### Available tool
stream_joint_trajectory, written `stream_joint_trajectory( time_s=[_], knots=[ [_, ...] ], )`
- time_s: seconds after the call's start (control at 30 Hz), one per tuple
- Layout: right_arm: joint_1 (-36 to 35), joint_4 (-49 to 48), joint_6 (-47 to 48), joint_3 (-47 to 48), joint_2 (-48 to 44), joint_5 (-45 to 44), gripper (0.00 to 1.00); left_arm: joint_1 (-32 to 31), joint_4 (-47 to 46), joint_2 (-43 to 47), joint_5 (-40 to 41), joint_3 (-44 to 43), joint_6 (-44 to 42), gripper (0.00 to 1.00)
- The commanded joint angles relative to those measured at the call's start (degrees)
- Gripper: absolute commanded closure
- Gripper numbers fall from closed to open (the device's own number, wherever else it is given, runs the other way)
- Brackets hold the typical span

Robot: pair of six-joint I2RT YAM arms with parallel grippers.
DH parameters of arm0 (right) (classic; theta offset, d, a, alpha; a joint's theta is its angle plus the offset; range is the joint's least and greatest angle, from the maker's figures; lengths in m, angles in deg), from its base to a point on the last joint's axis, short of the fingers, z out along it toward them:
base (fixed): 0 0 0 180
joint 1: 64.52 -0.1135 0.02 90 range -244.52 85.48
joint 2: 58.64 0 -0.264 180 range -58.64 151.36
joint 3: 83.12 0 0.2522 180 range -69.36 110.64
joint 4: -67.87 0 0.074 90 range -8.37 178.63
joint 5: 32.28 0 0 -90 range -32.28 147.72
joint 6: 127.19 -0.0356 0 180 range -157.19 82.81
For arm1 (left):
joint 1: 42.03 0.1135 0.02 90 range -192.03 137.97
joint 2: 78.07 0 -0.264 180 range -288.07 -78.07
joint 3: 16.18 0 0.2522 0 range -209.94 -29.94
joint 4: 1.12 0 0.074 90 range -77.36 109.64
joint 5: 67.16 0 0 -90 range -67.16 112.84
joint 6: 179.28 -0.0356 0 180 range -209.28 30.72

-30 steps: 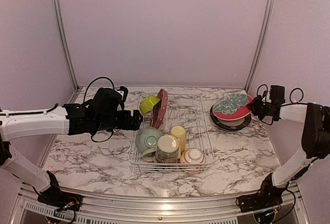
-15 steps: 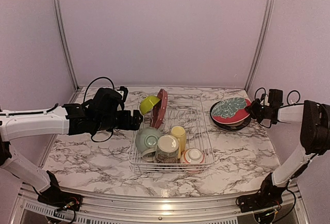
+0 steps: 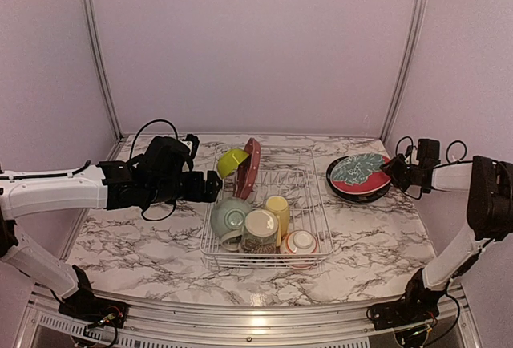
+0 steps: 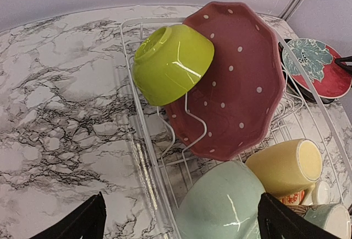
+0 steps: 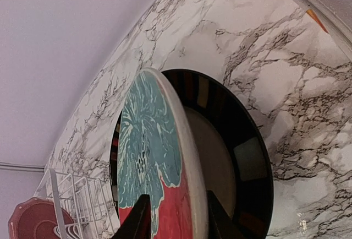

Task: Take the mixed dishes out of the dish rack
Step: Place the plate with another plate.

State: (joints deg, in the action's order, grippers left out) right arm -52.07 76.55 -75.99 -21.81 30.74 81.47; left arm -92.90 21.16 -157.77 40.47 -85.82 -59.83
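Note:
The white wire dish rack holds a lime bowl, a dotted red plate on edge, a pale-green bowl, a cream patterned mug, a yellow mug and a red-patterned bowl. My left gripper is open and empty at the rack's left rim, above the pale-green bowl. My right gripper is opening at the rim of a red plate with a teal leaf. That plate lies slightly tilted on a black plate right of the rack.
Side walls and metal posts stand close behind the right gripper. The marble table stretches left of and in front of the rack. The rack's back right section has bare wires.
My right gripper has lowered the red leaf plate from a raised tilt down onto the black plate. The left arm has not moved.

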Motion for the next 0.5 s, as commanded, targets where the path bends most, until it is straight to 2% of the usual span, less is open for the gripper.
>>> stream_joint_trajectory(
  time_s=[0.0, 0.27, 0.37, 0.47],
  knots=[
    [0.4, 0.8, 2.8, 1.1, -0.5, -2.0, 0.64, 0.3, 1.4, -0.1, -0.1, -1.6, 0.3, 0.01],
    [0.1, 8.9, 9.6, 2.0, -1.9, -7.9, 0.21, 0.3, 0.9, -0.9, -0.6, -2.4, 0.2, 0.01],
    [-0.2, 11.4, 12.5, 2.2, -2.4, -10.2, 0.15, 0.3, 1.0, -1.3, -0.8, -2.6, 0.1, 0.01],
    [-0.4, 12.7, 14.1, 2.1, -3.4, -11.0, 0.14, 0.3, 1.0, -1.3, -0.9, -2.9, 0.1, 0.01]
  ],
)
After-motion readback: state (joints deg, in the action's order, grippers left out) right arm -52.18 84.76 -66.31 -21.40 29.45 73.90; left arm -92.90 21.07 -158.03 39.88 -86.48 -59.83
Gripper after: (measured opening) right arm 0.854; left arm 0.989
